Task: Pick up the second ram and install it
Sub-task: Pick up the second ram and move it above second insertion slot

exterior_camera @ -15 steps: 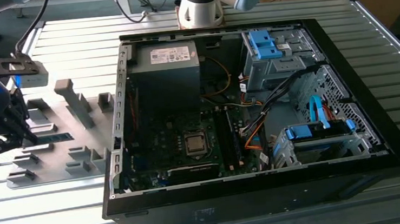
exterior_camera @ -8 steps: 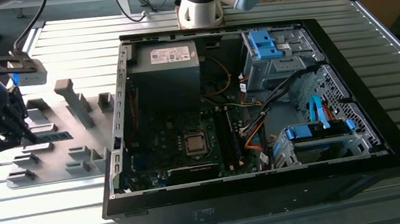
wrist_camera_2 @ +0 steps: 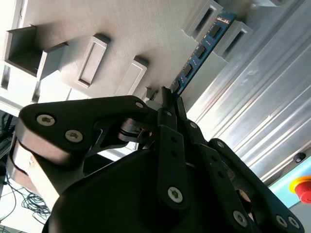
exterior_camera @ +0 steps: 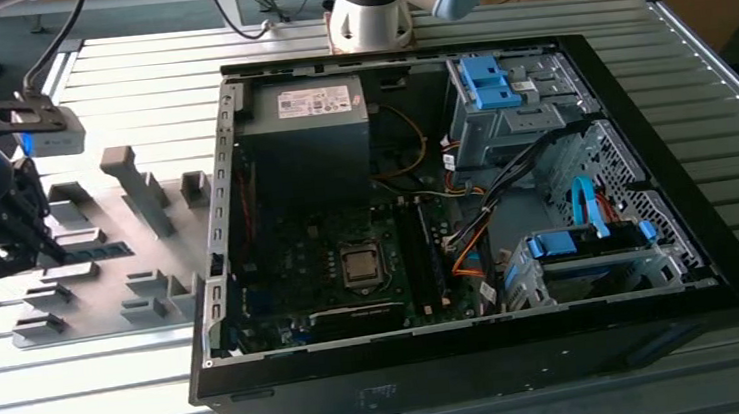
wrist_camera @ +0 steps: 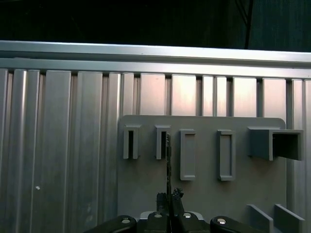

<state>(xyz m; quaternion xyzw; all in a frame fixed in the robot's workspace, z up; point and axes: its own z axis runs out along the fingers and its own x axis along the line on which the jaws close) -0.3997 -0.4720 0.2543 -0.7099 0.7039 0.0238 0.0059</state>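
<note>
Exterior view looks down; both wrist views seemingly share fixture plate [wrist_camera: 146, 189] [wrist_camera_2: 146, 29].

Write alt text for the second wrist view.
The black gripper is closed on the near end of the ram, whose far end sits between two grey blocks on a grey plate. The plate rests on a ribbed metal table; a red button shows nearby.

Robotics workshop: ribbed aluminium bench [exterior_camera: 92, 392], opened computer tower [exterior_camera: 492, 382], red emergency-stop button [wrist_camera_2: 302, 188].
</note>
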